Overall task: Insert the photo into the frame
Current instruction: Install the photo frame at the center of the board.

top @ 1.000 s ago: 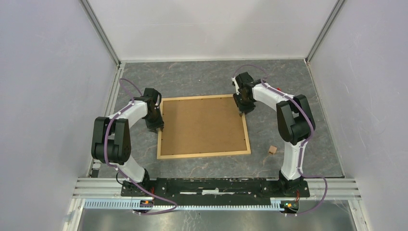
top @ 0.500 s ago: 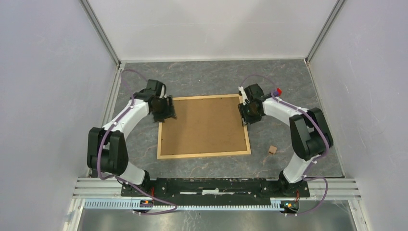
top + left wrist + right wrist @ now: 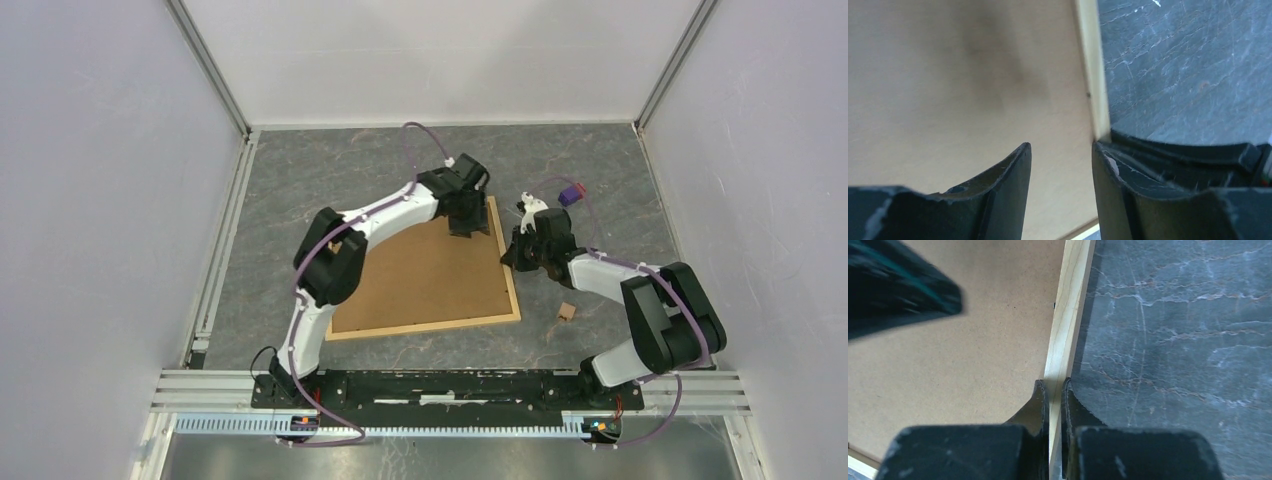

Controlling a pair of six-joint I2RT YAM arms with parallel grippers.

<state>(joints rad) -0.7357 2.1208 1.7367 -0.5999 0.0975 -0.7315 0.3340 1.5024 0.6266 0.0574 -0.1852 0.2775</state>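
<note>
From above, the frame [image 3: 430, 280] lies back side up in the middle of the desk [image 3: 400, 160], turned a little askew to the desk's edges. The left arm reaches across it to its far right corner, where the left pincer [image 3: 466, 222] stands over the brown panel. The right pincer [image 3: 513, 256] sits at the frame's right edge, near its middle. A small wooden block [image 3: 566, 312] rests on the desk just beside the frame's near right corner.

From the left wrist, the left pincer [image 3: 1061, 170] stands moderately wide with nothing between its fingers. The brown panel [image 3: 948, 75] shows in the gap, and the pale wood strip [image 3: 1093, 75] runs to the right fingertip.

From the right wrist, the right pincer [image 3: 1054, 400] is drawn almost together over the wood strip [image 3: 1070, 300]. The strip shows in the slit, but I cannot tell whether the pincer clamps it.
</note>
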